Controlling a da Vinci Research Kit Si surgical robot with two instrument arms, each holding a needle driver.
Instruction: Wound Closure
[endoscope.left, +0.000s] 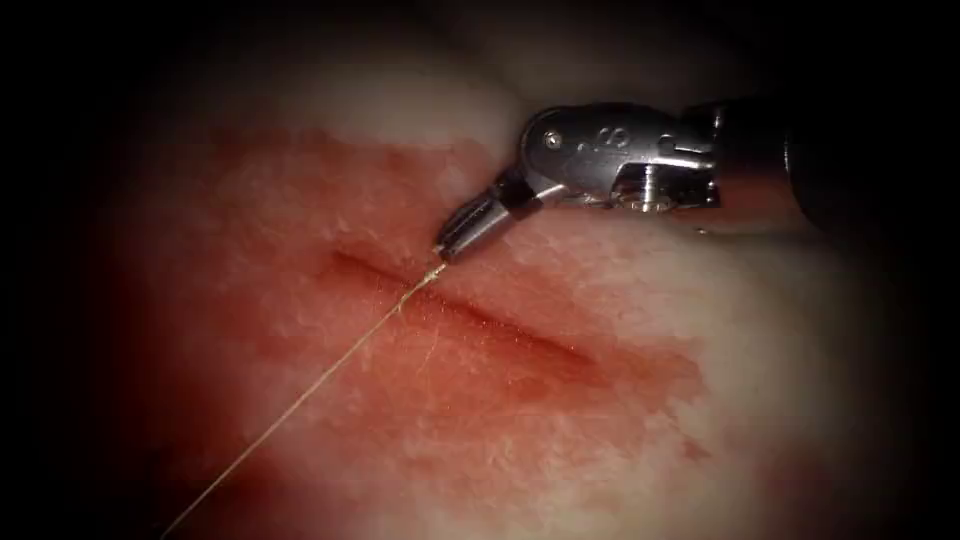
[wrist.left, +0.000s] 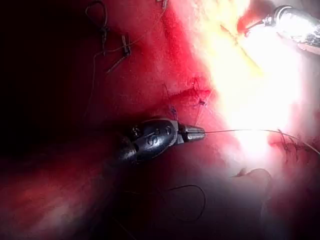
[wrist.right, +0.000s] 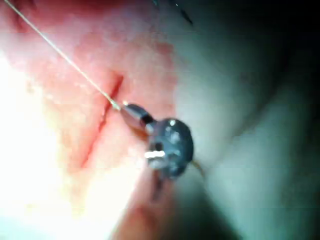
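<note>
Endoscope view: reaching in from the right, the right tool (endoscope.left: 445, 243), pressed together on the thread (endoscope.left: 300, 395) at the far edge of the cut (endoscope.left: 470, 315), close to its left end. From that tip, a straight, taut-looking run across the cut and off toward the near left, over the tissue (endoscope.left: 620, 440) with its red fluid (endoscope.left: 300, 300). No telling from here where the needle lies.

Left wrist view: the left tool (wrist.left: 200, 133), pinched shut on the thread (wrist.left: 240, 131), low over the tissue. Nearby, older stitches (wrist.left: 200, 102) and a loose loop of thread (wrist.left: 192, 207). Well apart, the right tool (wrist.left: 252, 25) in strong light.

Right wrist view: the right tool (wrist.right: 124, 106) clamped on the thread (wrist.right: 60, 52) just beside the cut (wrist.right: 102, 122).

Judged a matter of managing a taut strand. Best handled with an even, gentle pull along the thread's own line. Avoid dragging it sideways against the cut's edge, where it could saw into soft tissue. Grip firmly enough to prevent slipping without fraying the strand.
</note>
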